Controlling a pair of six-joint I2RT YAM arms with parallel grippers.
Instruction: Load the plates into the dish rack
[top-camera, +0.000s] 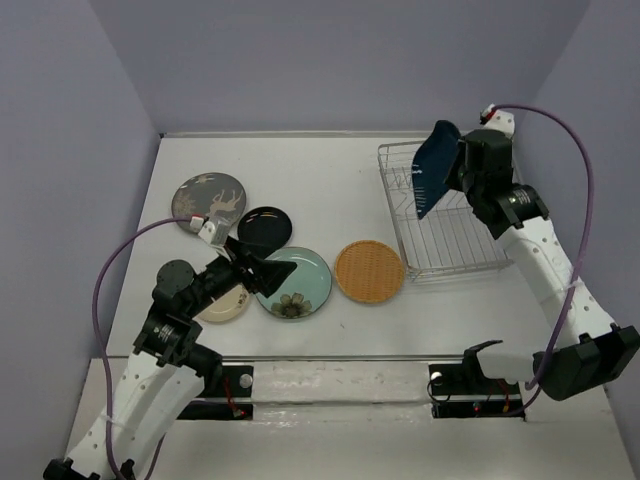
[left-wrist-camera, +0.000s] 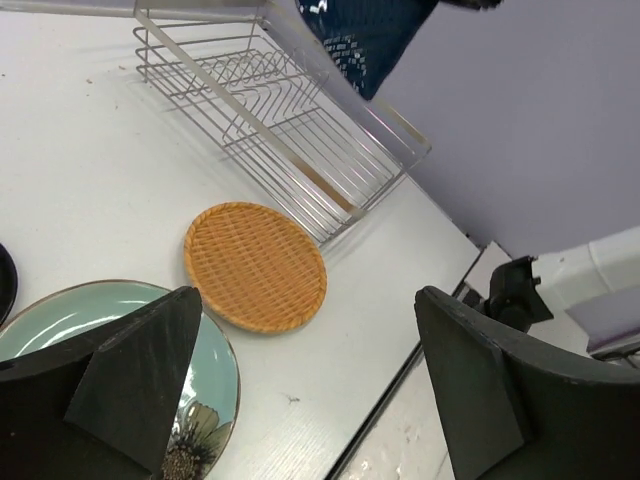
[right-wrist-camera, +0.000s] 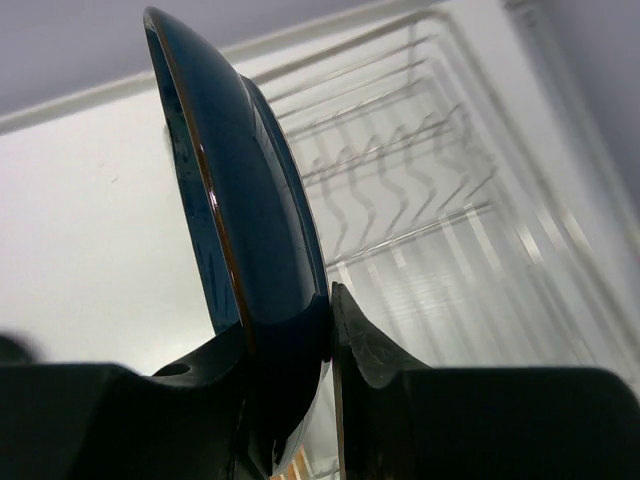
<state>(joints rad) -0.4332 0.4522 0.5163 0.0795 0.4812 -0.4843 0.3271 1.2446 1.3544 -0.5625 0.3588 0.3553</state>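
My right gripper (top-camera: 452, 168) is shut on the dark blue plate (top-camera: 435, 168), held on edge above the silver wire dish rack (top-camera: 470, 262). In the right wrist view the blue plate (right-wrist-camera: 235, 240) stands between my fingers over the rack's tines (right-wrist-camera: 400, 170). My left gripper (top-camera: 262, 270) is open and empty, over the pale teal flower plate (top-camera: 300, 283). The orange woven plate (top-camera: 369, 270), glossy black plate (top-camera: 265, 227), grey-brown patterned plate (top-camera: 208, 198) and cream plate (top-camera: 225, 305) lie flat on the table. The left wrist view shows the teal plate (left-wrist-camera: 60, 320), orange plate (left-wrist-camera: 256, 265) and rack (left-wrist-camera: 300, 120).
The table's front edge has a rail with two arm bases (top-camera: 478, 385). Purple-grey walls enclose the table on three sides. A purple cable loops from each arm.
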